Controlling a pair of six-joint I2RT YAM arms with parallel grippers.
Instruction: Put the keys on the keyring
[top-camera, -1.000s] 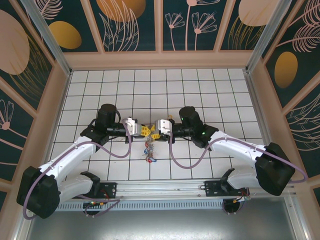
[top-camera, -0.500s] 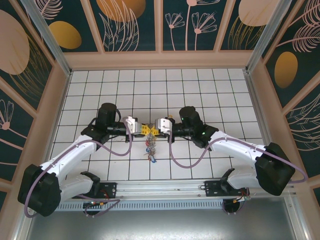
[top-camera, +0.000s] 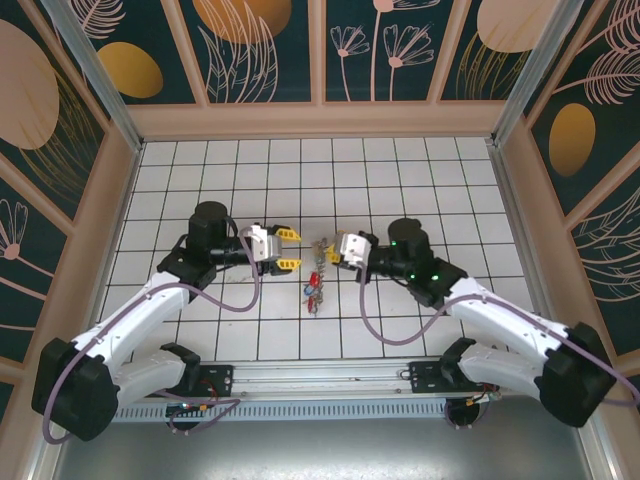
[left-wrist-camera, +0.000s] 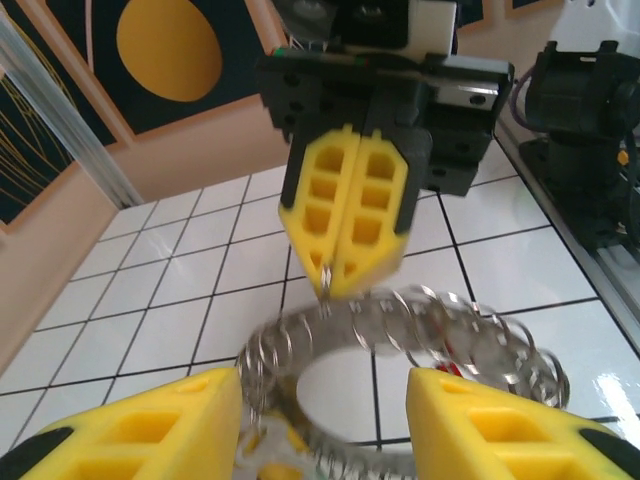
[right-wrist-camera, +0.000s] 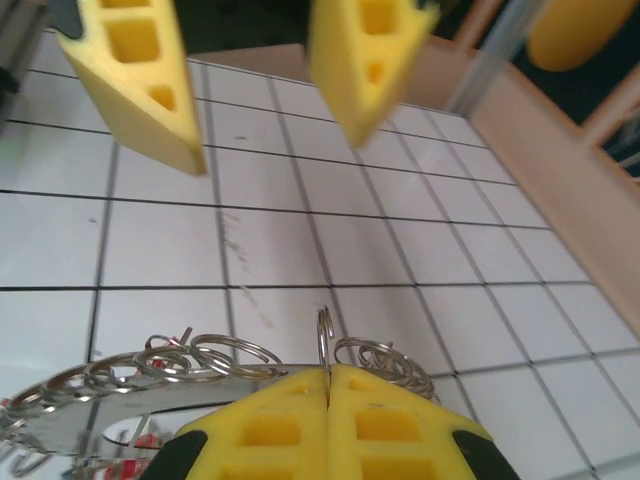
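Yellow fingers (left-wrist-camera: 335, 205); silver keyring (right-wrist-camera: 85, 408); white gridded table (top-camera: 400, 180)

White grid-tiled table (top-camera: 420, 170); dark floral wall panels (top-camera: 400, 50) around; grey metal rail (top-camera: 330, 372) along near edge.

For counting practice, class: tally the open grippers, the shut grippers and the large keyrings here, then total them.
Open grippers: 1, the left gripper
Shut grippers: 1, the right gripper, pinching the keyring
Large keyrings: 1
Total: 3
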